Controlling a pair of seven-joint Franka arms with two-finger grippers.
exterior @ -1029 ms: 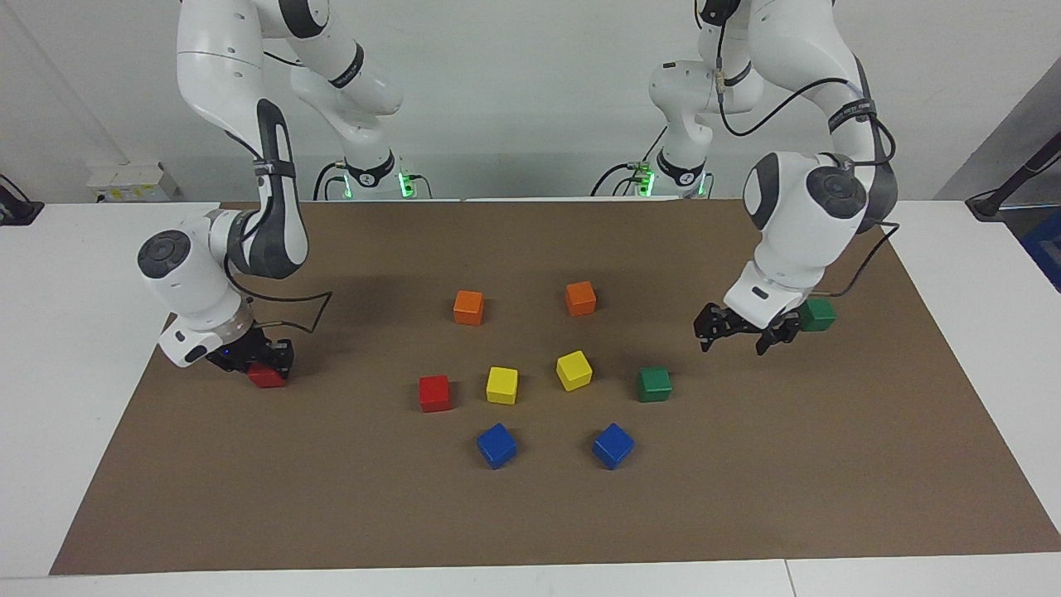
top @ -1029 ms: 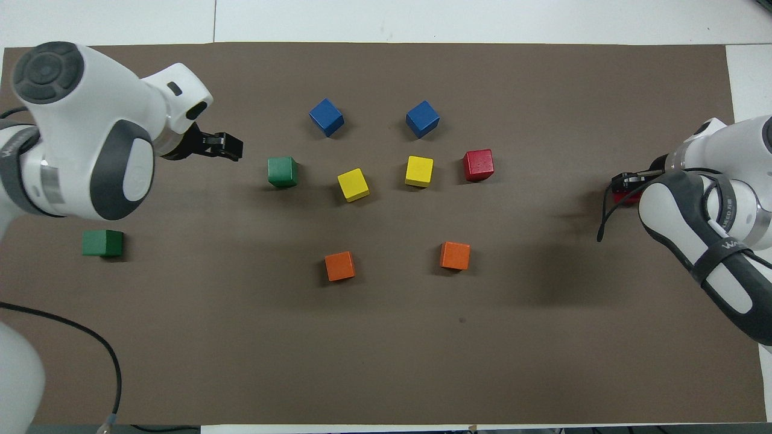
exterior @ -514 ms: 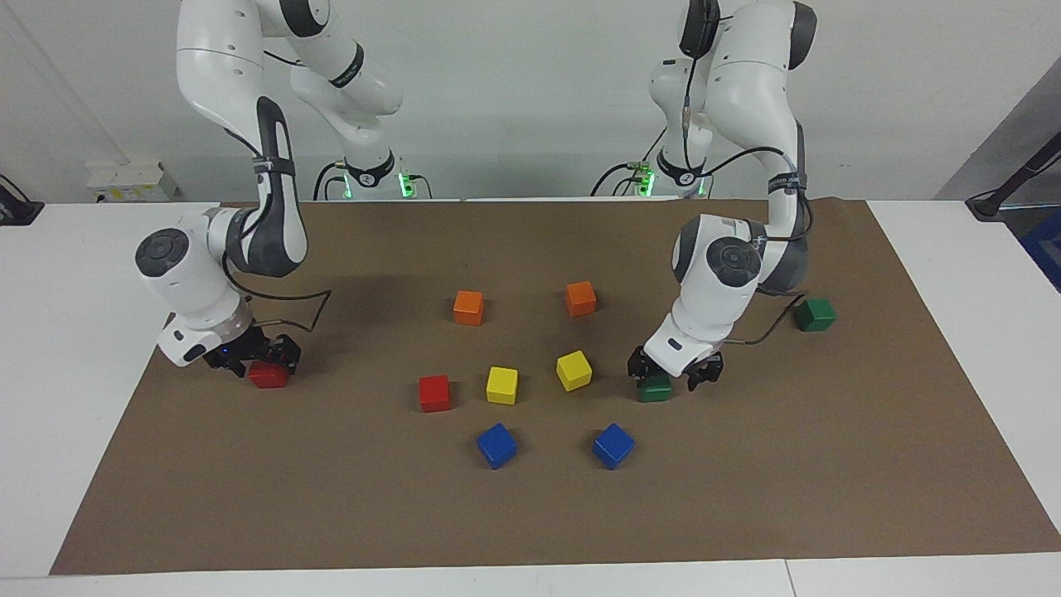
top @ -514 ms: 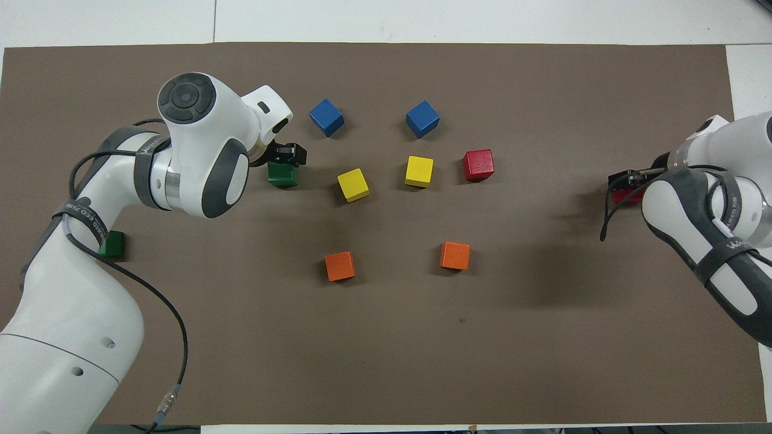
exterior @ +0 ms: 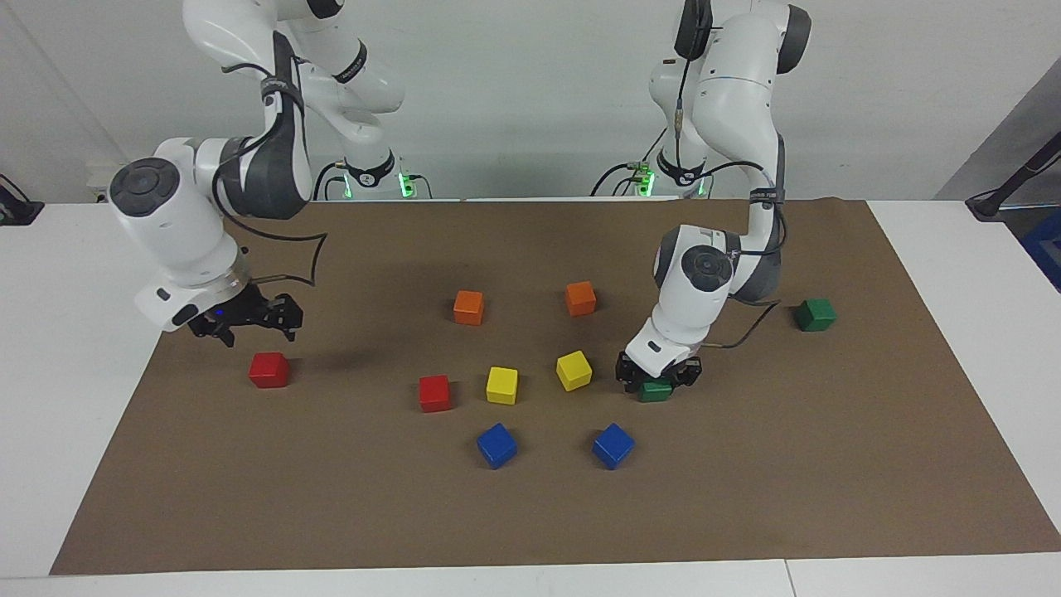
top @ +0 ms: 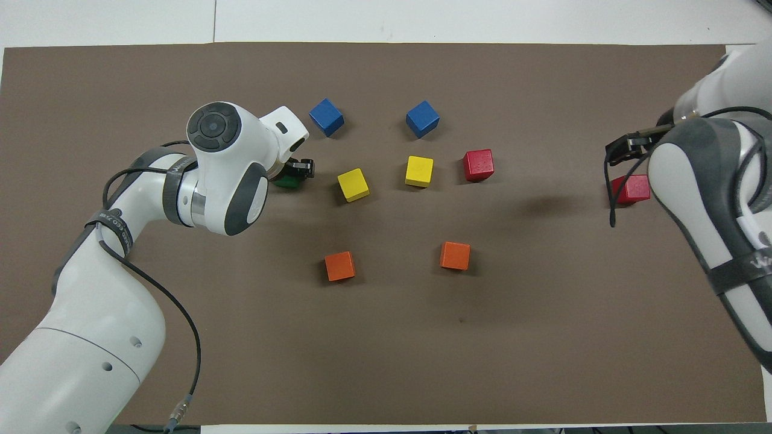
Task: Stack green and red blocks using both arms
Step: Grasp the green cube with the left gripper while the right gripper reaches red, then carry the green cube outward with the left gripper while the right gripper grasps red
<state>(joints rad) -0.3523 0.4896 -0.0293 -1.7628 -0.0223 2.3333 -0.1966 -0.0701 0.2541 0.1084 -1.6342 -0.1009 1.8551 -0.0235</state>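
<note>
So the left end effector (exterior: 658, 378) is down on the brown mat (exterior: 829, 464), its fingers closing around a green block (exterior: 655, 391) that sits on the mat roughly mid-worktop, next to a yellow block (exterior: 574, 370). From overhead the wrist covers most of that block, with only a sliver of green showing (top: 288, 181). The second green block (exterior: 816, 314) sits by itself toward the left arm's end of the worktop, closer to the robots. The right end effector (exterior: 249, 322) is up in the air with its fingers spread wide, holding nothing, hanging above the mat just beside a red block (exterior: 268, 370) that lies toward the right arm's end of the worktop. The other red block (exterior: 434, 393) is in the middle cluster, right beside the second yellow block (exterior: 501, 385). Two blue blocks (exterior: 496, 445) lie closer to the worktop's edge away from the robots, and two orange blocks (exterior: 468, 307) closer to the robots.
</note>
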